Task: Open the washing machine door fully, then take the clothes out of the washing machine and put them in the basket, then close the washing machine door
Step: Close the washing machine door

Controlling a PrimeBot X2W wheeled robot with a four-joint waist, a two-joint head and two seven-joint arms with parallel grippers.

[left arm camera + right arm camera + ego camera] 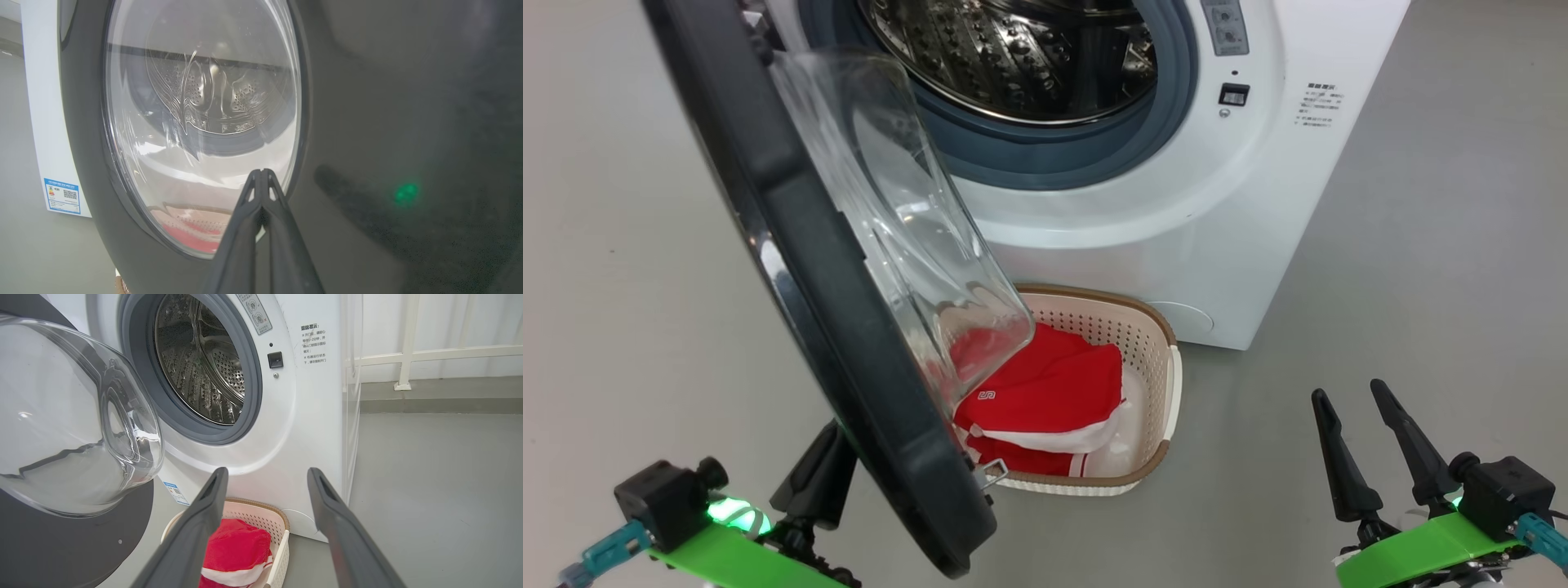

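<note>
Field notes, floor before the washing machine [1176, 220].

- The washing machine door [800, 237] is seen swung well out from the opening. Its black rim runs edge-on down the head view, and the glass bowl [890, 204] juts over the near end of the basket.
- The steel drum [1013, 49] and grey gasket [1094, 155] are exposed.
- The basket [1152, 359] is set on the grey floor [1421, 286], just beside the machine's lower front. The clothes [1054, 392] are piled inside it — red, with white trim and a small white logo on top.
- The left gripper [261, 175] is pinched tight with nothing between the fingers. Its tips are placed close to the door's outer face, at the lower edge of the window — contact cannot be judged.
- The right gripper [1347, 390] is held low and well apart from the basket, fingers spread wide and empty.
- A blue sticker [62, 196] is noted on the machine's side.
</note>
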